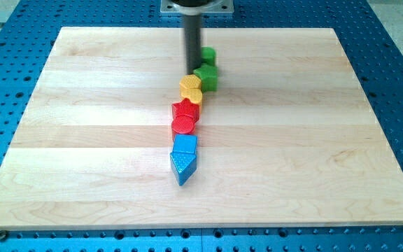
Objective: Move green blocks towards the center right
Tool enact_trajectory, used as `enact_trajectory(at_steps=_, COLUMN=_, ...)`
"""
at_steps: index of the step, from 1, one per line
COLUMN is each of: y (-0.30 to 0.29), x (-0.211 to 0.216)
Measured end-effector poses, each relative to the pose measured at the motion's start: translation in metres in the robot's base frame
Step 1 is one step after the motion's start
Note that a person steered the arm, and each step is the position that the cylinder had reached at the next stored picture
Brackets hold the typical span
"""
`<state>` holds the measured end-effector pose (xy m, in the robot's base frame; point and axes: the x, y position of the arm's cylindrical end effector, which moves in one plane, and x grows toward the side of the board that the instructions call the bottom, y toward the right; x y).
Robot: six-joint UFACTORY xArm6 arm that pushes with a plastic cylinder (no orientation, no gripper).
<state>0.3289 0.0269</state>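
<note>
Two green blocks lie near the view's top middle: a small green block (pixel 208 54), partly hidden by the rod, and a larger green block (pixel 206 76) just below it. My tip (pixel 192 72) stands just left of the larger green block, above the yellow blocks. Whether it touches the green blocks I cannot tell.
A line of blocks runs down from the green ones: two yellow blocks (pixel 191 89), a red block (pixel 186 110), a red round block (pixel 183 125), a blue block (pixel 185 145) and a blue triangle (pixel 181 166). The wooden board (pixel 82 140) lies on a blue perforated table (pixel 5 231).
</note>
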Motion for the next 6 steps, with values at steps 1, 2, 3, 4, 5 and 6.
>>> enact_trajectory(at_steps=1, y=-0.004, x=-0.044)
enact_trajectory(at_steps=2, y=-0.022, x=-0.078)
enact_trajectory(at_steps=3, y=0.044, x=-0.085)
enact_trajectory(at_steps=4, y=0.122, x=-0.035)
enact_trajectory(at_steps=5, y=0.124, x=-0.034)
enact_trajectory(at_steps=6, y=0.123, x=-0.034)
